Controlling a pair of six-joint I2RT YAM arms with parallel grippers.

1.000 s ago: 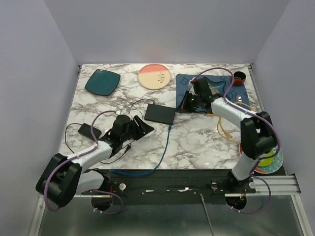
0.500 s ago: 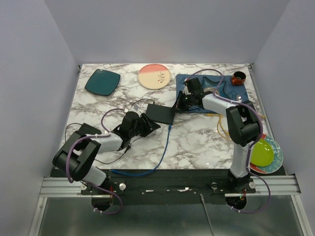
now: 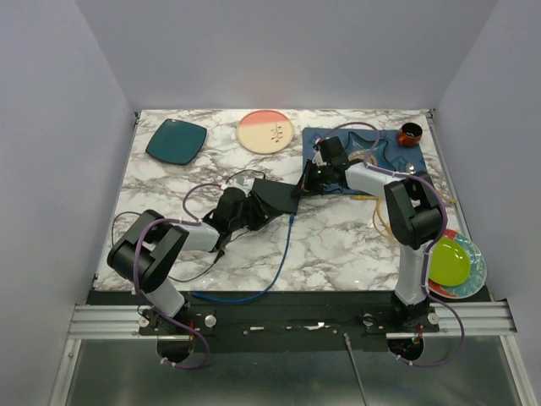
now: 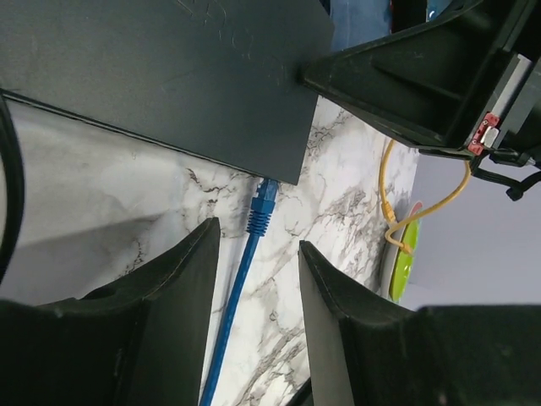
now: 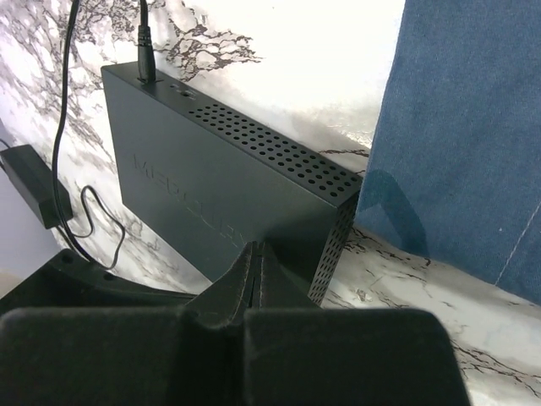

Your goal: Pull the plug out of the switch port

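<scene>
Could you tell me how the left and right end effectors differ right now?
The left end effector has its fingers apart, framing the blue plug at the switch; the right end effector has them shut together. The left faces the switch's socket edge, the right its perforated side. Both are black, near the switch.

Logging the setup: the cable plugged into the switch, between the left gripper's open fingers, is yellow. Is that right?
No. In the left wrist view it is a blue cable that enters the switch between the left gripper's open fingers. The yellow cable lies apart, to the side.
</scene>
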